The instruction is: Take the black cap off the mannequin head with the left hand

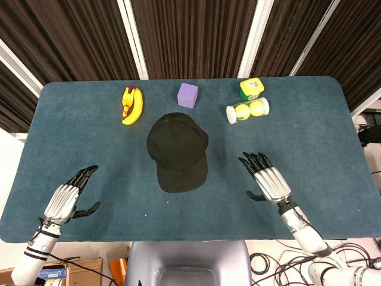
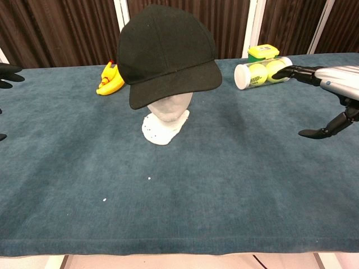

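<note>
The black cap [image 1: 177, 152] [image 2: 165, 51] sits on a white mannequin head [image 2: 165, 117] in the middle of the table, its brim pointing toward me. My left hand [image 1: 70, 196] [image 2: 8, 74] hovers over the near left part of the table, fingers spread and holding nothing, well to the left of the cap. My right hand [image 1: 266, 179] [image 2: 325, 84] is over the near right part, fingers extended and apart, also holding nothing. From above, the cap hides the mannequin head entirely.
A yellow banana toy [image 1: 131, 105] [image 2: 110, 79], a purple cube [image 1: 188, 95], a clear tube of tennis balls [image 1: 247, 110] [image 2: 261, 72] and a yellow-green box [image 1: 252, 88] [image 2: 263, 52] lie along the far side of the blue-green table [image 1: 333, 125].
</note>
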`<state>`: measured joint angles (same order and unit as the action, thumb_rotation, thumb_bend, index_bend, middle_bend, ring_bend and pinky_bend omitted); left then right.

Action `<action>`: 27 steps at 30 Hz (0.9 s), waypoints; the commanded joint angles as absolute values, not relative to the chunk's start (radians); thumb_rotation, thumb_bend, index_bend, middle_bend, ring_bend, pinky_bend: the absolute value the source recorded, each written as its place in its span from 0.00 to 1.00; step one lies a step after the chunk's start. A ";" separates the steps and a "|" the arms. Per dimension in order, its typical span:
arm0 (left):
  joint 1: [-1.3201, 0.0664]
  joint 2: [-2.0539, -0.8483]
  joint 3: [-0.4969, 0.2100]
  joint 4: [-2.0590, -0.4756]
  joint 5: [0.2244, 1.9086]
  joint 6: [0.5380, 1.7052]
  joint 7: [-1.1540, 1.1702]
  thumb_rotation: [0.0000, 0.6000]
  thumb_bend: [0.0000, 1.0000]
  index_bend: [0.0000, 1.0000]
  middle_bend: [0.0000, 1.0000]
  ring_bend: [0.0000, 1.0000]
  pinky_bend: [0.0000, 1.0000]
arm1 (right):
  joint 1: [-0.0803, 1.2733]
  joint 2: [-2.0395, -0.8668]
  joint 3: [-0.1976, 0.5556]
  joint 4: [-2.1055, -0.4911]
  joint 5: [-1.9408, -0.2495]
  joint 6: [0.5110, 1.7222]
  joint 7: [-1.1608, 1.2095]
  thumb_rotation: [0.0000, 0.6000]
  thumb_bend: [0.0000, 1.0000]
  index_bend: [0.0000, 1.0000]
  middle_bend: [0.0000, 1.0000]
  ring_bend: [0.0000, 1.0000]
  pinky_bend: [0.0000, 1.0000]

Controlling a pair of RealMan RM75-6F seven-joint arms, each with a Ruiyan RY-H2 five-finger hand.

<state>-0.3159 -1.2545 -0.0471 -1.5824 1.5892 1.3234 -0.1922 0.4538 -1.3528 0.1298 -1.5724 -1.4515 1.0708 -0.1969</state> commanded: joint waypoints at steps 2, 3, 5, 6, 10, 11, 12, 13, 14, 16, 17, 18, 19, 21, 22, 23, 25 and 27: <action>-0.315 -1.255 -0.027 -1.600 1.599 1.316 -0.198 1.00 0.30 0.01 0.10 0.11 0.33 | 0.448 -1.342 0.122 -1.582 -1.445 1.083 -0.200 1.00 0.17 0.00 0.00 0.00 0.00; -0.315 -1.255 -0.017 -1.612 1.609 1.313 -0.216 1.00 0.30 0.01 0.10 0.11 0.33 | 0.444 -1.338 0.119 -1.583 -1.445 1.090 -0.200 1.00 0.17 0.00 0.00 0.00 0.00; -0.311 -1.263 0.005 -1.633 1.638 1.321 -0.258 1.00 0.30 0.01 0.10 0.11 0.34 | 0.428 -1.326 0.109 -1.581 -1.450 1.114 -0.195 1.00 0.17 0.00 0.00 0.00 0.00; -0.308 -1.272 0.011 -1.636 1.651 1.330 -0.266 1.00 0.30 0.01 0.09 0.11 0.34 | 0.419 -1.319 0.102 -1.578 -1.452 1.125 -0.191 1.00 0.17 0.00 0.00 0.00 0.00; -0.292 -1.358 0.006 -1.623 1.687 1.397 -0.237 1.00 0.30 0.03 0.09 0.11 0.34 | 0.367 -1.281 0.068 -1.560 -1.458 1.180 -0.166 1.00 0.17 0.00 0.00 0.00 0.00; -0.287 -1.388 -0.005 -1.617 1.688 1.420 -0.234 1.00 0.30 0.05 0.09 0.11 0.34 | 0.352 -1.272 0.060 -1.554 -1.459 1.196 -0.158 1.00 0.17 0.00 0.00 0.00 0.00; -0.284 -1.431 -0.023 -1.603 1.692 1.453 -0.232 1.00 0.30 0.07 0.09 0.11 0.34 | 0.331 -1.259 0.049 -1.545 -1.461 1.217 -0.144 1.00 0.17 0.00 0.00 0.00 0.00; -0.285 -1.461 -0.036 -1.587 1.698 1.474 -0.229 1.00 0.31 0.08 0.09 0.11 0.34 | 0.315 -1.250 0.040 -1.535 -1.462 1.232 -0.132 1.00 0.17 0.00 0.00 0.00 0.00; -0.287 -1.486 -0.049 -1.573 1.700 1.488 -0.226 1.00 0.31 0.10 0.10 0.11 0.34 | 0.299 -1.241 0.031 -1.525 -1.462 1.247 -0.119 1.00 0.17 0.00 0.00 0.00 0.00; -0.299 -1.532 -0.072 -1.553 1.704 1.503 -0.209 1.00 0.31 0.11 0.10 0.11 0.34 | 0.267 -1.225 0.015 -1.495 -1.461 1.274 -0.084 1.00 0.17 0.00 0.00 0.00 0.00; -0.310 -1.550 -0.078 -1.547 1.708 1.498 -0.186 1.00 0.31 0.11 0.10 0.11 0.34 | 0.253 -1.217 0.006 -1.476 -1.462 1.280 -0.061 1.00 0.17 0.00 0.00 0.00 0.00; -0.317 -1.564 -0.083 -1.544 1.712 1.496 -0.170 1.00 0.31 0.12 0.09 0.11 0.34 | 0.246 -1.211 -0.001 -1.464 -1.462 1.279 -0.044 1.00 0.17 0.00 0.00 0.00 0.00; -0.325 -1.580 -0.085 -1.542 1.718 1.494 -0.159 1.00 0.31 0.12 0.08 0.11 0.33 | 0.241 -1.206 -0.004 -1.453 -1.459 1.278 -0.029 1.00 0.17 0.00 0.00 0.00 0.00; -0.339 -1.615 -0.079 -1.540 1.727 1.479 -0.137 1.00 0.31 0.12 0.07 0.11 0.33 | 0.232 -1.200 -0.007 -1.429 -1.453 1.275 -0.008 1.00 0.17 0.00 0.00 0.00 0.00; -0.345 -1.631 -0.078 -1.537 1.730 1.474 -0.126 1.00 0.31 0.13 0.07 0.11 0.33 | 0.229 -1.198 -0.006 -1.423 -1.449 1.275 0.002 1.00 0.17 0.00 0.00 0.00 0.00; -0.350 -1.650 -0.078 -1.531 1.733 1.472 -0.114 1.00 0.31 0.13 0.07 0.11 0.33 | 0.227 -1.194 -0.005 -1.419 -1.447 1.273 0.013 1.00 0.17 0.00 0.00 0.00 0.00; -0.361 -1.700 -0.084 -1.501 1.746 1.481 -0.086 1.00 0.31 0.14 0.08 0.11 0.32 | 0.227 -1.180 -0.010 -1.421 -1.452 1.261 0.047 1.00 0.17 0.00 0.00 0.00 0.00; -0.374 -1.762 -0.102 -1.441 1.772 1.512 -0.050 1.00 0.31 0.15 0.09 0.11 0.32 | 0.229 -1.164 -0.016 -1.424 -1.462 1.247 0.086 1.00 0.17 0.00 0.00 0.00 0.00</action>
<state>-0.3529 -1.6976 -0.0836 -1.5014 1.7419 1.4858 -0.0936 0.2302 -1.1806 -0.0089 -1.4232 -1.4546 1.2605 0.0553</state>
